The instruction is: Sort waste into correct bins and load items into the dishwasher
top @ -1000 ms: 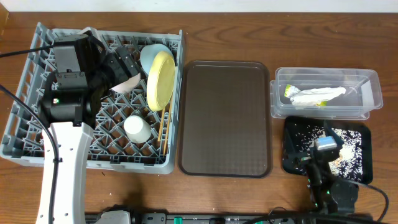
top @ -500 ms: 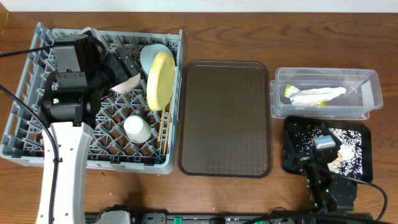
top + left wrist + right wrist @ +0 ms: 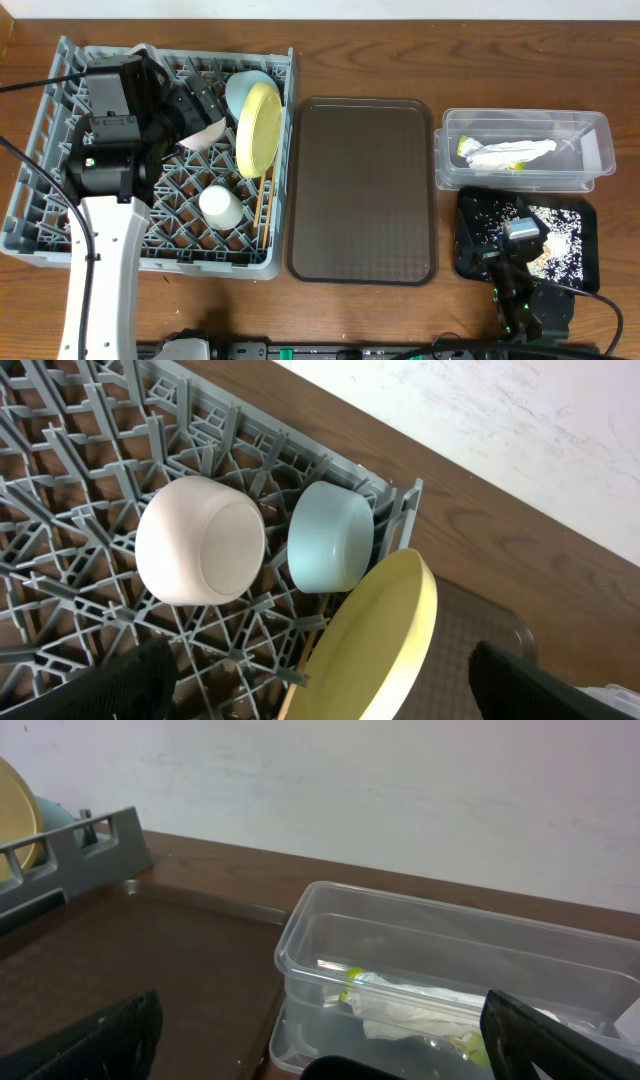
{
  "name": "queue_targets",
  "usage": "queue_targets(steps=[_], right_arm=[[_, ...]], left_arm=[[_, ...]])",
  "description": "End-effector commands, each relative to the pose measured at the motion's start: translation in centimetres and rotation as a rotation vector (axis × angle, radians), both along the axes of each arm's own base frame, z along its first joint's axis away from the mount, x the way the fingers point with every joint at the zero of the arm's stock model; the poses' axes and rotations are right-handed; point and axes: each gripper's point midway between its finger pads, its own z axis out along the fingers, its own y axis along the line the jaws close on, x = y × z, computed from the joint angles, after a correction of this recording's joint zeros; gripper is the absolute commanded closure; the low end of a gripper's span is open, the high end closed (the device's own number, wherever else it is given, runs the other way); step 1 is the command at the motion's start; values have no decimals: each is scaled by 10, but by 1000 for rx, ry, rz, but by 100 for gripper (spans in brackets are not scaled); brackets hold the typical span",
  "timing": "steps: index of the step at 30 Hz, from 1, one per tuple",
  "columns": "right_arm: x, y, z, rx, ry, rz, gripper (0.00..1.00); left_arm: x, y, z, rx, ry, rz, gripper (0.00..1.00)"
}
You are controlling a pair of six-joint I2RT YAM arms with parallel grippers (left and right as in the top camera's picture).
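The grey dish rack point(image 3: 40, 215) holds the yellow-green plate point(image 3: 258, 128) on edge, the light blue bowl point(image 3: 244, 90), the white bowl point(image 3: 205, 135), the white cup point(image 3: 220, 207) and the chopsticks point(image 3: 262, 212). My left gripper point(image 3: 203, 102) hangs open and empty over the rack. Its view shows the white bowl point(image 3: 200, 540), blue bowl point(image 3: 332, 535) and plate point(image 3: 375, 640) below the left gripper point(image 3: 320, 698). The clear tub point(image 3: 590, 135) holds the wrapper and napkin point(image 3: 505, 153). The black tray point(image 3: 470, 215) holds rice scraps point(image 3: 556, 224). My right gripper point(image 3: 521, 238) is open and empty above the black tray.
The dark brown serving tray point(image 3: 362, 190) lies between the rack and the bins. In the right wrist view, the right gripper point(image 3: 325, 1055) faces the clear tub point(image 3: 300, 935) with the wrapper point(image 3: 400, 1005) inside. The rack corner point(image 3: 95, 835) is at far left.
My right arm shifted very slightly a second ago. Nothing else has moved.
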Motion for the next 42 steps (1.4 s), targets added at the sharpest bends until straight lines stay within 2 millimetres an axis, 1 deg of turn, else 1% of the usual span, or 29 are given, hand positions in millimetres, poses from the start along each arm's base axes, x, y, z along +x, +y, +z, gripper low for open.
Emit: queue_targets(steps=[1, 3, 5, 9, 12, 14, 17, 20, 22, 23, 25, 29, 30, 32, 34, 42], right_arm=[[-1, 3, -1, 13, 3, 13, 1], [-1, 3, -1, 13, 3, 13, 1], [-1, 3, -1, 13, 3, 13, 1], [-1, 3, -1, 13, 3, 13, 1], [-1, 3, -1, 13, 3, 13, 1], [-1, 3, -1, 13, 3, 13, 1], [-1, 3, -1, 13, 3, 13, 1], [-1, 3, -1, 13, 3, 13, 1], [-1, 3, -1, 13, 3, 13, 1], [-1, 3, -1, 13, 3, 13, 1], [-1, 3, -1, 13, 3, 13, 1], [-1, 3, -1, 13, 3, 13, 1], [-1, 3, -1, 13, 3, 13, 1], [-1, 3, -1, 13, 3, 13, 1], [-1, 3, -1, 13, 3, 13, 1], [-1, 3, -1, 13, 3, 13, 1]], left_arm=[[2, 2, 11, 10, -25, 10, 4], [-5, 12, 9, 64, -10, 44, 4], [-18, 18, 17, 88, -31, 71, 4], [-58, 20, 35, 101, -97, 92, 4], [-94, 18, 34, 102, -148, 95, 4], [-120, 17, 23, 102, -177, 96, 4], [-155, 15, -6, 101, -214, 98, 4], [-177, 14, -33, 99, -276, 102, 4], [-180, 14, -40, 97, -370, 107, 4], [-177, 14, -38, 97, -432, 110, 4], [-170, 14, -27, 97, -571, 115, 4], [-160, 15, 5, 94, -860, 126, 4], [-160, 15, 10, 93, -923, 128, 4], [-159, 15, 14, 92, -1004, 131, 4], [-156, 15, 9, 91, -1032, 131, 4], [-139, 17, -46, 95, -930, 135, 4]])
